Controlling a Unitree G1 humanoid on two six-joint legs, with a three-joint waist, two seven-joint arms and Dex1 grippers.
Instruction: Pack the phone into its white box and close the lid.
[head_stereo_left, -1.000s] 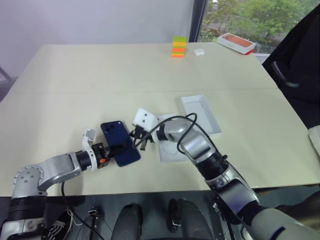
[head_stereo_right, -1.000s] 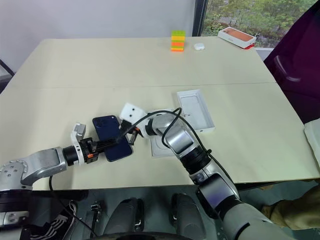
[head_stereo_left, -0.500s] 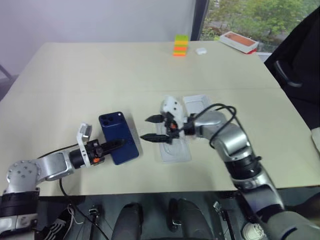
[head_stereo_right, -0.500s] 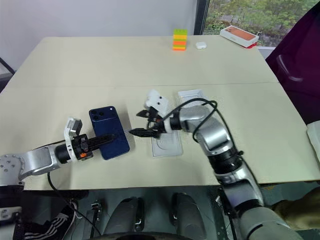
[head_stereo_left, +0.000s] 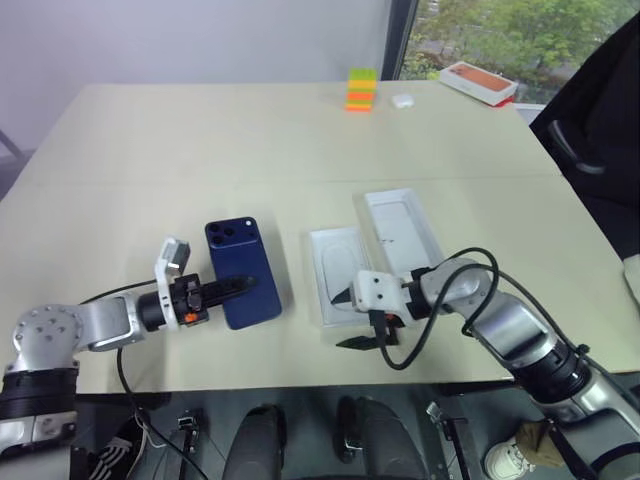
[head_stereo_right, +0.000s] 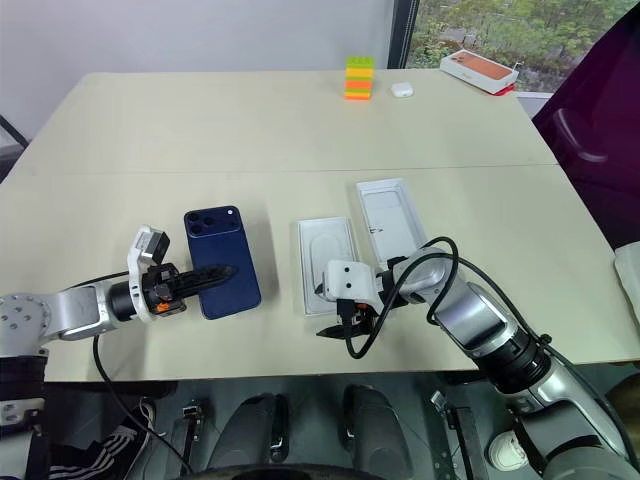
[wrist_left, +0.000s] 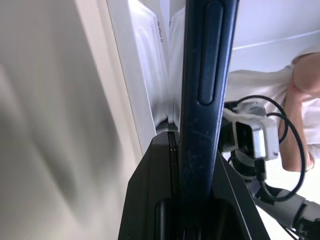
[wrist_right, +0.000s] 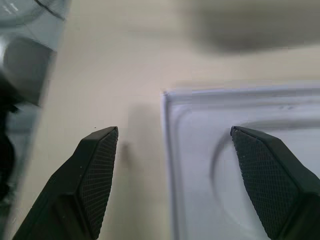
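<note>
the left gripper (head_stereo_left: 240, 287), at the lower left of the head view, is pinched tight on the near end of the slim dark blue shiny phone (head_stereo_left: 241, 271). the shallow white cardboard box (head_stereo_left: 343, 270) sits in the middle, with the white cardboard lid (head_stereo_left: 402, 231) just right of it. the right gripper (head_stereo_left: 348, 318) is wide open and holds nothing, over the box's near edge.

Your beige table (head_stereo_right: 300, 130) carries two white trays (head_stereo_right: 327, 250) side by side, colourful blocks (head_stereo_right: 356, 80), an orange-topped box (head_stereo_right: 477, 70).
</note>
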